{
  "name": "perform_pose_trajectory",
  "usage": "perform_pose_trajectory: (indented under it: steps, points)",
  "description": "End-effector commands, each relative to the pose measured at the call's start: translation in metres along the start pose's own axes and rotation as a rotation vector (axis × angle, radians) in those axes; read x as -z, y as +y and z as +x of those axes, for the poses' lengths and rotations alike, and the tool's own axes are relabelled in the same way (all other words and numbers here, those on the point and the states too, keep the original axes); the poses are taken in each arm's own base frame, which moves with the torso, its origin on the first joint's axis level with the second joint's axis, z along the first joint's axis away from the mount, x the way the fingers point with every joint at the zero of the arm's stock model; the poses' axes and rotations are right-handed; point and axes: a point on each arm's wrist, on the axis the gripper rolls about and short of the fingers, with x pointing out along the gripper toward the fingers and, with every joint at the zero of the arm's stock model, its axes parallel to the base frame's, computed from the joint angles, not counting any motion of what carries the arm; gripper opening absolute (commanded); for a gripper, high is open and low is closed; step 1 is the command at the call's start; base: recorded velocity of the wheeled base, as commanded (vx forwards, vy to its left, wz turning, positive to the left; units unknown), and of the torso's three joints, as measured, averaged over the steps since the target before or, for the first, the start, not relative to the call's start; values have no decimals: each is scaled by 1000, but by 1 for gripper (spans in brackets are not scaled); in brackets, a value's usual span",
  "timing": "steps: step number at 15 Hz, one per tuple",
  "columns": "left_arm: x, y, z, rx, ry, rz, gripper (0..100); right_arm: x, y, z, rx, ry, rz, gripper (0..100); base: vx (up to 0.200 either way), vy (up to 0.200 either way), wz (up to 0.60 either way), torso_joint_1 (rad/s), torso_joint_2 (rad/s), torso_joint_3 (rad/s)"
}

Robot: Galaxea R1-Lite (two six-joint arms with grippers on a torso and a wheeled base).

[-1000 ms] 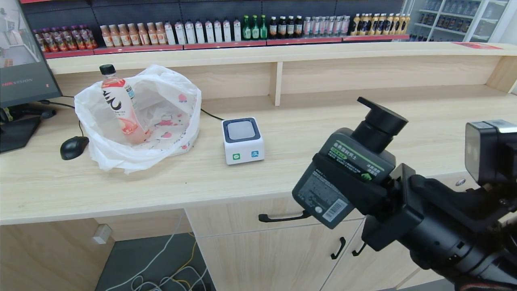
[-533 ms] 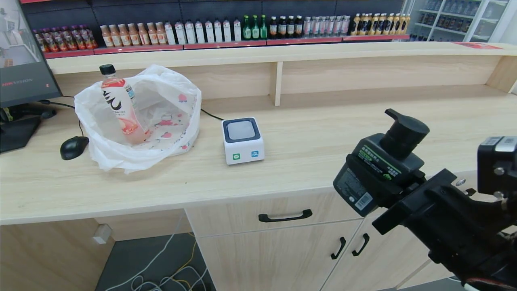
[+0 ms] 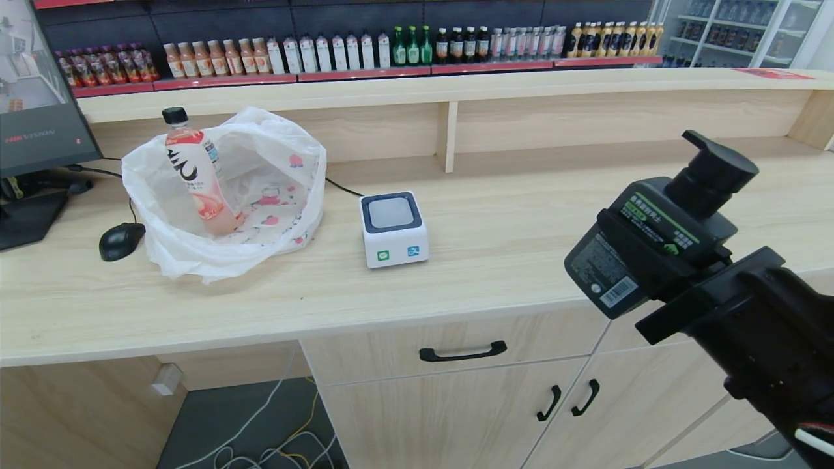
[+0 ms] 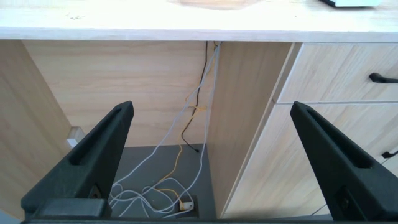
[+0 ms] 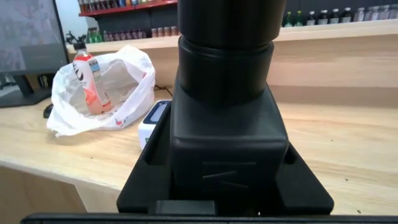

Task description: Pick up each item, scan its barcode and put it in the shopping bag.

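My right gripper [image 3: 677,277] is shut on a dark grey pump bottle [image 3: 645,244], held in the air off the counter's front right, tilted with its barcode label facing left and down. The same pump bottle [image 5: 227,124] stands close between the fingers in the right wrist view. A white scanner [image 3: 393,228] sits mid-counter, well left of the bottle. The white shopping bag [image 3: 228,195] stands open at the left with a pink drink bottle [image 3: 195,172] leaning inside. My left gripper [image 4: 211,162] is open just above counter level, facing the cabinet opening and cables.
A black mouse [image 3: 120,240] lies left of the bag, beside a monitor [image 3: 39,91]. A raised shelf [image 3: 449,88] with a divider runs along the counter's back. Drawers with black handles [image 3: 462,354] sit under the counter. Bare counter lies between scanner and bottle.
My right gripper has carried the pump bottle to the right, away from the scanner. The head view has shifted slightly. The bag and scanner stay put.
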Motion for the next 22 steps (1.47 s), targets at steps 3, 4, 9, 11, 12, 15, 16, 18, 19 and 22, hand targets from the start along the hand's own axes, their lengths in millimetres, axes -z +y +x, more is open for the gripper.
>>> perform_pose_trajectory:
  steps: [3,4,9,11,12,15,16,18,19,22]
  points:
    - [0,0,0,1,0,-3,100,-8,-1,-3,0,-28,9,0,0,200,0,7,2,2]
    - [0,0,0,1,0,-4,100,-8,-1,-3,0,-30,9,0,0,200,0,-7,-2,2]
    - [0,0,0,1,0,-6,100,-9,2,8,-1,-45,12,0,0,200,0,0,2,2]
    - [0,0,0,1,0,-6,100,-10,2,9,-1,-50,13,0,0,200,0,5,2,2]
    - [0,0,0,1,0,-6,100,-10,3,9,-4,-49,14,0,0,200,0,7,2,2]
    - [0,0,0,1,0,-6,100,-12,2,7,-5,-56,15,0,0,200,0,-1,2,2]
    - [0,0,0,1,0,-4,100,-14,2,6,-4,-62,16,0,0,200,0,12,2,7]
    - [0,0,0,1,0,-1,100,-14,3,7,-8,-62,12,0,0,0,0,0,0,0]
    - [0,0,0,1,0,-1,100,-13,3,7,-9,-61,8,0,0,0,0,0,0,0]
    - [0,0,0,1,0,-1,100,-11,6,8,-24,-56,-35,0,0,0,0,0,0,0]
